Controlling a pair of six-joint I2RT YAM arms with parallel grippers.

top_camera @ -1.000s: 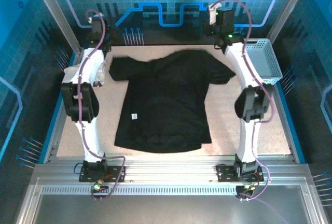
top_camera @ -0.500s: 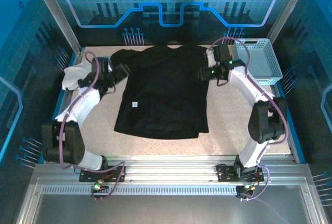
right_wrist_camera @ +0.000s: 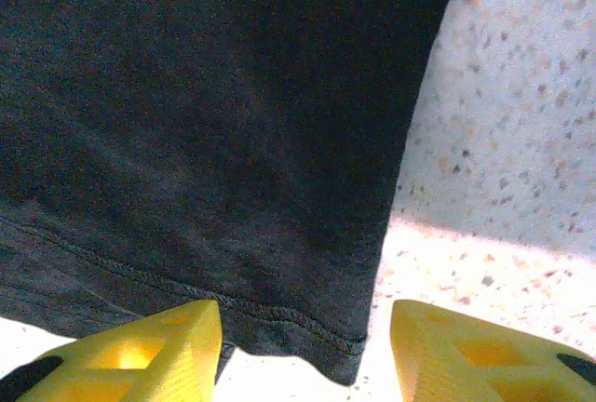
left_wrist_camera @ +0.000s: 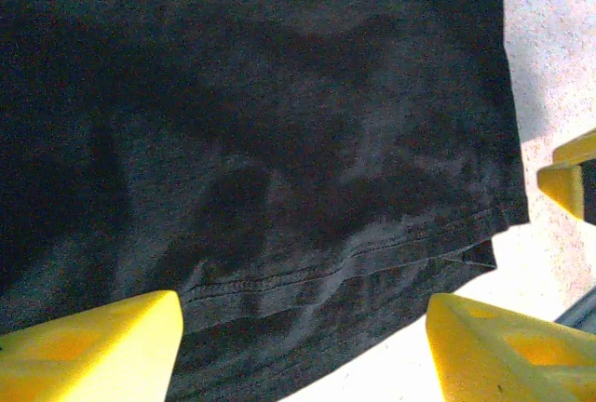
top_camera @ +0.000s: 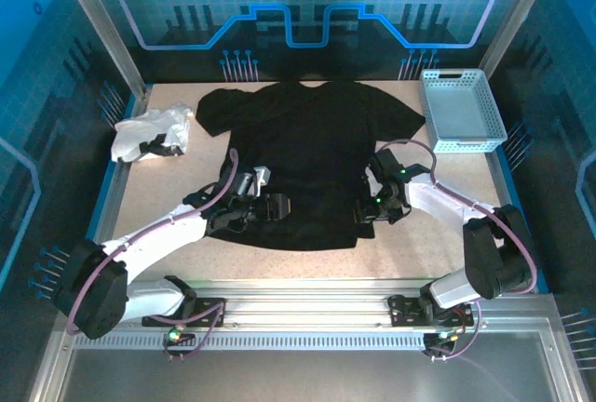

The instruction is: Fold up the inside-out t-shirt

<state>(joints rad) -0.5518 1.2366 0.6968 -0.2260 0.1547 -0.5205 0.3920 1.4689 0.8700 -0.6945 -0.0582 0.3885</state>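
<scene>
The inside-out t-shirt (top_camera: 303, 155) lies flat on the table, black, collar at the far side and hem toward me. My left gripper (top_camera: 277, 207) hovers low over the near-left part of the hem, jaws open. In the left wrist view its yellow fingers (left_wrist_camera: 93, 351) straddle the stitched hem (left_wrist_camera: 317, 272) with nothing gripped. My right gripper (top_camera: 365, 212) is at the shirt's near-right corner, also open. In the right wrist view that corner (right_wrist_camera: 340, 341) sits between the yellow fingertips (right_wrist_camera: 140, 351), untouched.
A crumpled white plastic bag lies at the far left of the speckled table (top_camera: 400, 136). A pale blue basket (top_camera: 459, 109) stands at the far right. Another yellow finger (left_wrist_camera: 568, 179) pokes in at the right edge of the left wrist view.
Both arms have swung from the far side by the shoulders and sleeves down to the near hem. The shirt now lies a little farther back and flatter. Both grippers have opened wider.
</scene>
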